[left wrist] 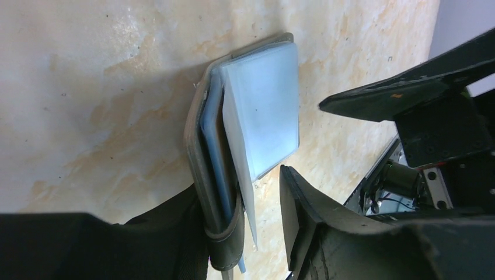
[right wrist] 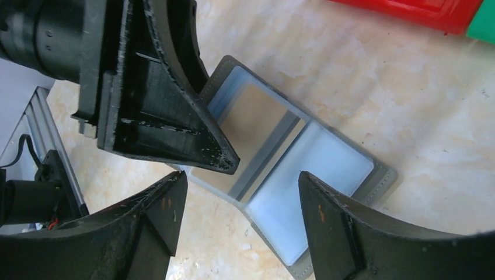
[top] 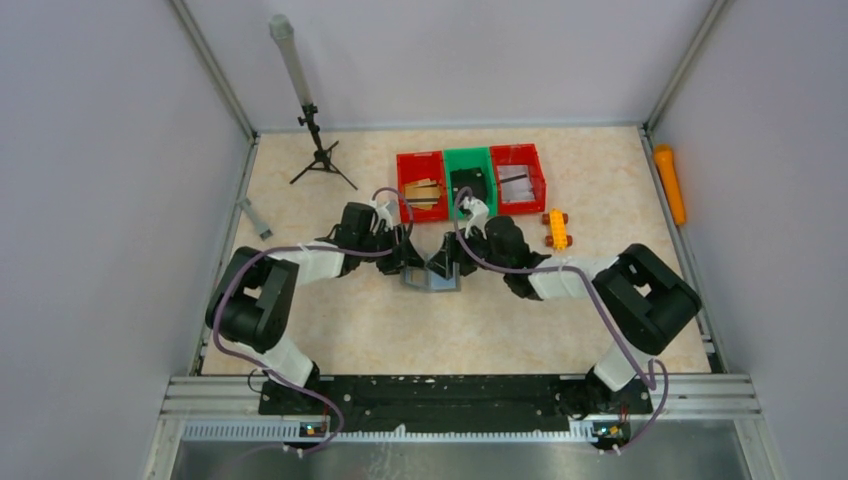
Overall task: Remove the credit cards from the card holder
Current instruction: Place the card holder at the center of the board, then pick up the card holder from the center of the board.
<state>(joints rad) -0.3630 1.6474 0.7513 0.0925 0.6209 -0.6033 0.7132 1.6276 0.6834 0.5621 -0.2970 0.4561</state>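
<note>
The grey card holder [top: 432,281] lies open on the table between my two grippers. In the left wrist view the card holder [left wrist: 262,99] shows pale blue pockets and a thin blue sheet edge inside its grey cover. I cannot tell the credit cards apart from the pockets. My left gripper [left wrist: 242,186] is open around the card holder's near edge: one finger rests against the grey cover, the other stands apart from it. My right gripper [right wrist: 240,178] hangs open just above the card holder [right wrist: 327,163], straddling its spine and touching nothing. The left gripper's finger [right wrist: 169,116] covers one pocket.
Behind the grippers stand a red bin [top: 420,182], a green bin [top: 470,180] and another red bin [top: 518,178]. A yellow toy [top: 556,230] lies to the right of them, and an orange object [top: 670,185] at the right wall. A black tripod [top: 318,150] stands at the back left.
</note>
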